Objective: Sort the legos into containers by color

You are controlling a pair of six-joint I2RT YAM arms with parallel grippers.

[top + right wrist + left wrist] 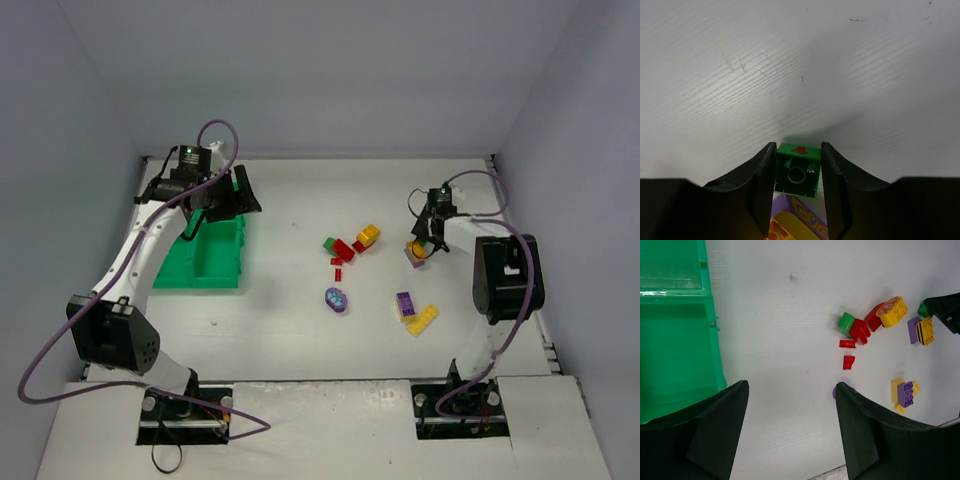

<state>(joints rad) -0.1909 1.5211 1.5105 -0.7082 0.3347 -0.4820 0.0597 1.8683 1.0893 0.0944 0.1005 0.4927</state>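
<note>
My right gripper (pixel 797 150) is shut on a small green brick (pixel 797 170) with a red mark, down at the table. Right beside it lies a purple patterned piece (pixel 812 225) with a yellow piece (pixel 785 227). From above, the right gripper (pixel 428 240) stands at the right of the table. The left gripper (pixel 790 385) is open and holds nothing, hovering by the green tray of containers (pixel 675 355) (pixel 205 265). Mid-table lie a green brick (pixel 329 243), a red brick (pixel 343 250), a yellow-orange brick (pixel 368 235) and a purple oval piece (pixel 336 300).
Two small red pieces (pixel 847 343) lie just below the red brick. A purple brick on a yellow plate (pixel 415 312) sits near the right arm's base. White walls close in the table on three sides.
</note>
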